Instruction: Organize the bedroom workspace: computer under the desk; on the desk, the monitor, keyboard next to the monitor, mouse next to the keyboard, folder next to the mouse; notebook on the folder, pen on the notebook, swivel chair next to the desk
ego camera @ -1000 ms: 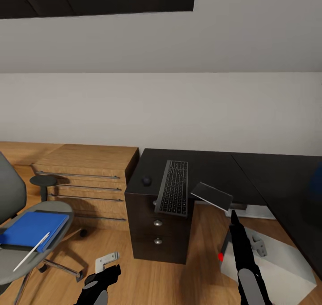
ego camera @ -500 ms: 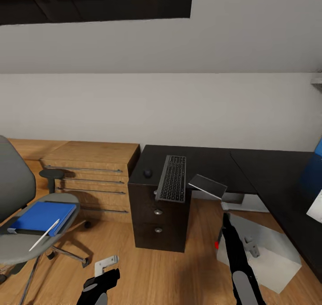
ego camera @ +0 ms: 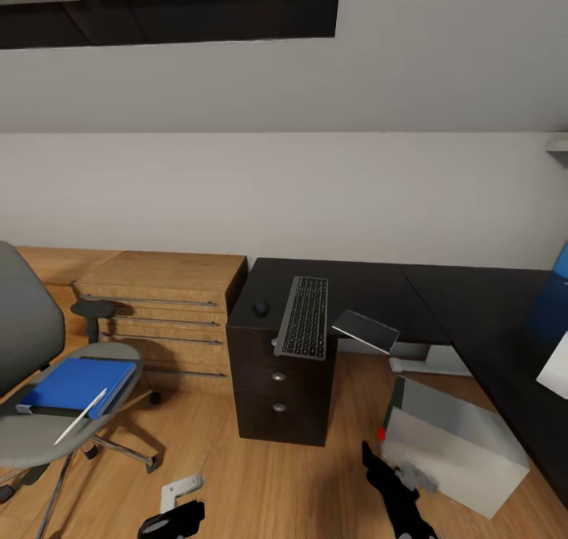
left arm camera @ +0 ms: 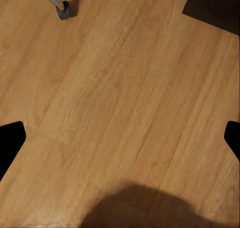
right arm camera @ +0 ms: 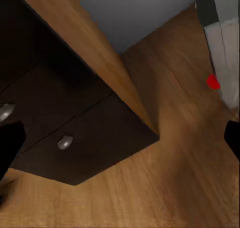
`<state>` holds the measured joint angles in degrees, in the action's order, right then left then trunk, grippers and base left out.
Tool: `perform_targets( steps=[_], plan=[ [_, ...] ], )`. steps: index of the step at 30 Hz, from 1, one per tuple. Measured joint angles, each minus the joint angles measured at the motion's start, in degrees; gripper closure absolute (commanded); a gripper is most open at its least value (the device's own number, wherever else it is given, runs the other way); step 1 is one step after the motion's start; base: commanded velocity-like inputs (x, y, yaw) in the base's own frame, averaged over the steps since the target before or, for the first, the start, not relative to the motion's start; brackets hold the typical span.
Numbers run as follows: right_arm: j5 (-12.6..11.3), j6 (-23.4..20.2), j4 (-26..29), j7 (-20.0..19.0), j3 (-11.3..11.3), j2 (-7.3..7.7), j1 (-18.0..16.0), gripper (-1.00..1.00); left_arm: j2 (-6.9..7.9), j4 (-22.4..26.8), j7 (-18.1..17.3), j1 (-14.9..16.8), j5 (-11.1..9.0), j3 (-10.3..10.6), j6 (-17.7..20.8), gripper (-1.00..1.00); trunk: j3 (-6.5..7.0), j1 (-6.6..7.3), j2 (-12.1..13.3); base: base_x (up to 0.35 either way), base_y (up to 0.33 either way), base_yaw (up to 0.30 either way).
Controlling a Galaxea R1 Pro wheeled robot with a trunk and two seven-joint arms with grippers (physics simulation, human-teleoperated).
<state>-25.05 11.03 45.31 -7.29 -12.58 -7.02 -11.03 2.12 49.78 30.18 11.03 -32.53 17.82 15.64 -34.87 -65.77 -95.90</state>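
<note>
The keyboard (ego camera: 304, 316) lies on the black desk (ego camera: 442, 294) above its dark drawer pedestal (ego camera: 278, 385), with the small mouse (ego camera: 260, 308) just left of it. The dark, flat notebook (ego camera: 365, 330) overhangs the desk's front edge. On the floor sits the silver-grey computer (ego camera: 457, 436) (right arm camera: 220, 43), its red light on the left side. At the left, the swivel chair (ego camera: 31, 436) carries the blue folder (ego camera: 75, 381) with the white pen (ego camera: 81, 417) on it. Both grippers hang low over the floor, open and empty: left gripper (ego camera: 170, 517) (left arm camera: 120, 140), right gripper (ego camera: 377, 460) (right arm camera: 120, 143).
A light wooden drawer unit (ego camera: 162, 302) stands between chair and desk. A white corner (ego camera: 554, 369) and a blue panel (ego camera: 562, 267) show at the right edge. A chair caster (left arm camera: 64, 10) is on the wood floor (ego camera: 260, 476) near my left gripper.
The right arm has dropped from just below the notebook's edge to low beside the computer. The left gripper has sunk a little. The view shifted, so the camera moved.
</note>
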Motion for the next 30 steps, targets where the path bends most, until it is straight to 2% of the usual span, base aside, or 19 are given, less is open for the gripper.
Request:
perform_targets(
  steps=[2,3,4,7,11,14,15,18,22,30],
  plan=[
    [3.9,0.7,-2.6,0.1,0.0,0.19,0.0,-1.0,0.0,-1.4,0.0,0.0,-0.1,0.0,-0.1,-1.0,0.36,0.44,0.8,0.0,0.0,0.0],
    [7.3,1.9,-4.9,0.2,-0.1,0.37,0.0,-1.0,0.0,-3.0,0.0,0.0,-0.1,0.0,-0.5,-1.0,0.54,0.66,1.2,0.0,0.0,0.0],
    [9.0,2.7,-6.1,0.3,-0.1,0.51,0.0,-1.0,-0.02,-4.1,0.0,0.0,-0.1,0.0,-0.9,-1.0,0.72,0.88,1.6,0.0,0.0,0.0],
    [12.9,5.3,-9.9,0.6,-0.2,1.11,0.0,-1.0,-0.06,-7.7,0.0,0.0,-0.1,-0.1,-3.5,-1.0,1.26,1.54,2.8,0.0,0.0,0.0],
    [16.3,9.9,-14.6,0.9,-0.3,1.95,0.0,-1.0,-0.3,-14.2,0.0,0.0,-0.2,0.0,-10.1,-1.0,1.97,2.42,4.4,0.0,0.0,0.0],
    [17.7,13.7,-17.5,1.1,-0.3,2.71,0.0,-1.0,-0.95,-19.6,-0.1,0.0,0.0,0.0,-15.6,-1.0,2.51,3.08,5.6,0.0,0.0,0.0],
    [18.1,15.7,-19.2,1.2,-0.3,3.3,0.0,-1.0,-1.42,-22.8,0.0,0.0,0.2,0.1,-18.7,-1.0,2.69,3.29,6.0,0.0,0.0,0.0],
    [18.4,17.9,-22.9,1.6,-0.4,4.81,0.0,-1.0,-2.05,-27.3,-0.3,0.0,0.3,0.2,-23.3,-1.0,3.23,3.95,7.2,0.0,0.0,0.0],
    [18.6,18.9,-26.6,2.3,-0.4,5.65,-0.1,-1.0,-2.3,-29.5,-1.8,0.0,0.3,0.2,-25.6,-1.0,3.95,4.83,8.8,0.0,0.0,0.0],
    [19.1,19.6,-28.6,2.3,0.1,5.87,-0.1,-1.0,-2.41,-30.8,-6.0,0.0,0.2,0.1,-26.5,-1.0,5.39,6.59,12.0,0.0,0.0,0.0]
  ],
)
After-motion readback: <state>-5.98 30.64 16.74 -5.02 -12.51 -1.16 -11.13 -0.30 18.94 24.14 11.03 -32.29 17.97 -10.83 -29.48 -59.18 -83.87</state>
